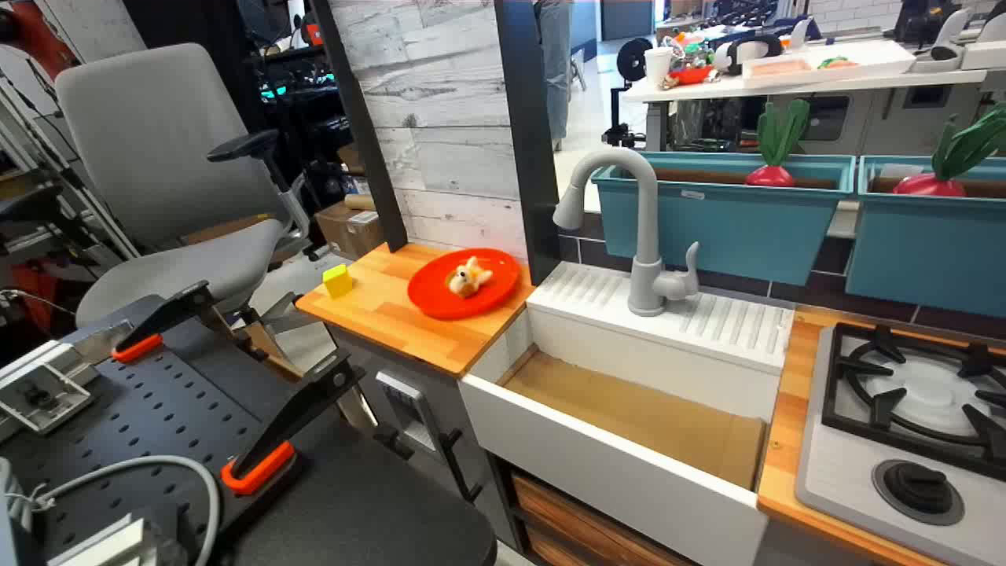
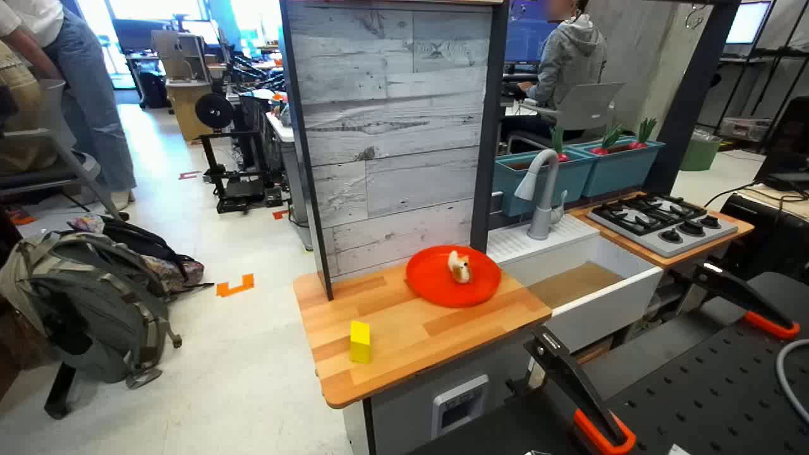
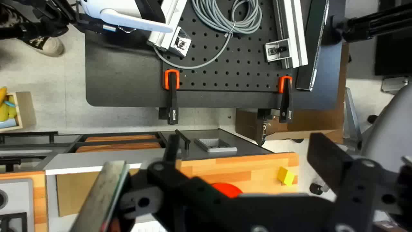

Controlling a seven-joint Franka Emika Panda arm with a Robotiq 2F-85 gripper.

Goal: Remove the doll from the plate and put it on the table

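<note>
Clearly, the claw [image 3: 247, 151] gapes empty, jaws spread wide; beyond it, partly hidden by its body, the plate [image 3: 228, 189] bears the doll [image 1: 469, 278], small, cream and tan, well apart from the jaws.

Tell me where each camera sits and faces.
Wrist view: on the wrist, facing down on bench and table; open gripper shows.
In an exterior view: seemingly before the sink, facing it and the plate; no gripper seen.
In an exterior view: seemingly nearer the block, facing the table; no gripper seen.
Both exterior views share the doll.
</note>
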